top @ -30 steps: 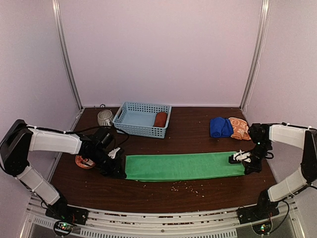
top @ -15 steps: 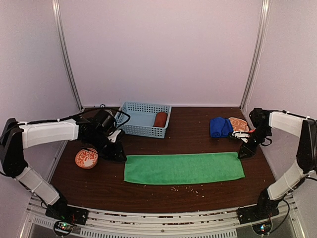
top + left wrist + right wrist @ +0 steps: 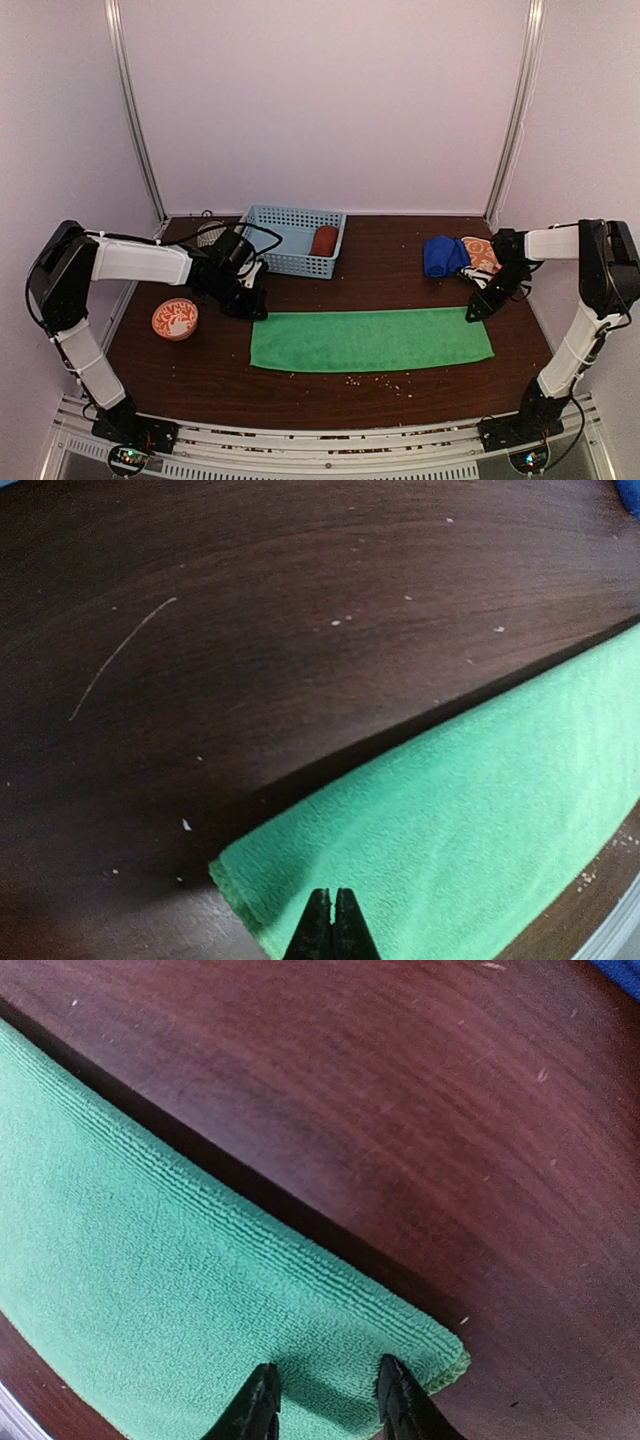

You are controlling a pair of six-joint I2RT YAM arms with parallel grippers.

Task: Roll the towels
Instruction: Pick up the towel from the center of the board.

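Nearest the arms, the green towel (image 3: 370, 340) lay flat on the surface (image 3: 300, 395), its long axis running left to right, so a roll would likely start from one short end and travel along that length. The left tool (image 3: 333, 920) hung just over the towel's far left corner, jaws pressed together and gripping nothing. The right tool (image 3: 325, 1400) stood over the far right corner, jaws apart with no cloth pinched between them as far as could be seen. Each arm was the nearer one to its own end. Further back, the blue towel (image 3: 444, 257) and the orange patterned towel (image 3: 485, 258) lay touching at right, and the rust-red towel (image 3: 323, 241) sat rolled inside the basket (image 3: 290, 265).
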